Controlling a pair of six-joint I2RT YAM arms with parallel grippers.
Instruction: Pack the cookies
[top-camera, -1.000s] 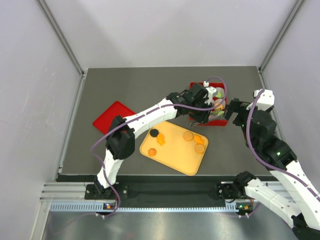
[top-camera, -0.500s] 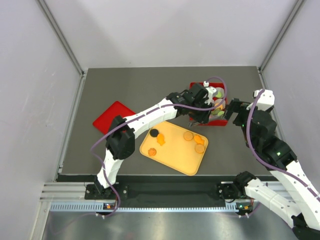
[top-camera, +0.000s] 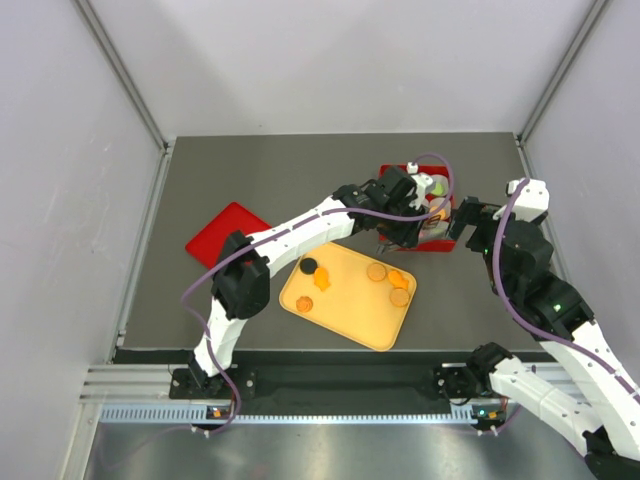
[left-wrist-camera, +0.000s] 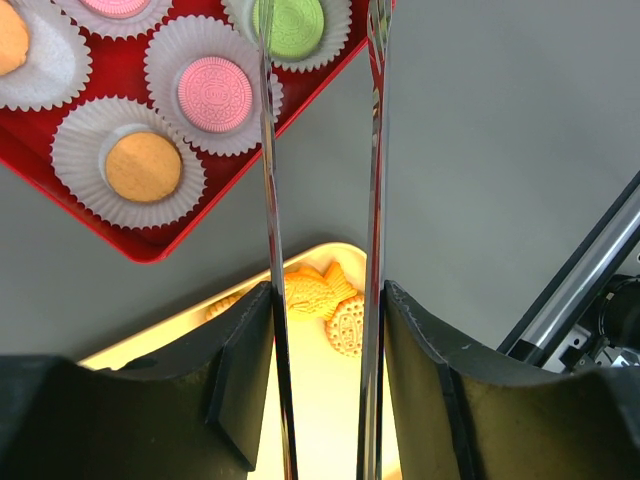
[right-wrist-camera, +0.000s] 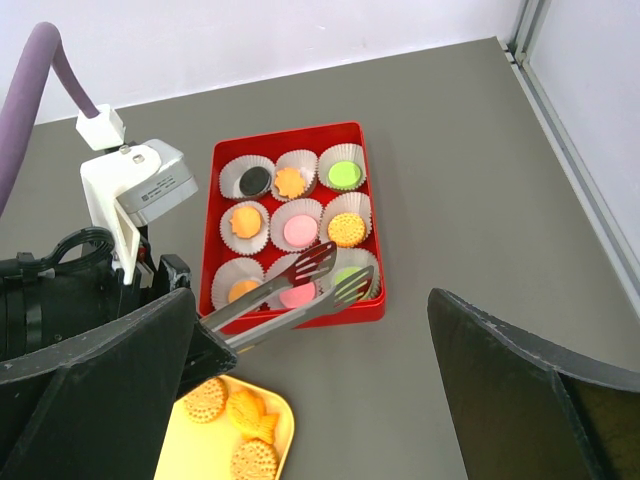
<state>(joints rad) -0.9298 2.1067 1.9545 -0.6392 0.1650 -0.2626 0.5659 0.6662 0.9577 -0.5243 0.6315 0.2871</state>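
Tongs (left-wrist-camera: 376, 180): tips beyond left wrist view

Left arm (top-camera: 300, 228) cuts diagonally across the middle of the top view, so the lane between the red lid (top-camera: 228, 235) and the yellow tray (top-camera: 345, 315) is roofed over. Its tongs (right-wrist-camera: 312, 264) hang over the bottom row of the red box (right-wrist-camera: 330, 315). Right gripper (top-camera: 462, 226) crowds the box's right edge. The upper left of the table (top-camera: 260, 170) is bare, and in the right wrist view there's room right of the box too.

Overhead, wrists near – red box (right-wrist-camera: 340, 314) (shared)
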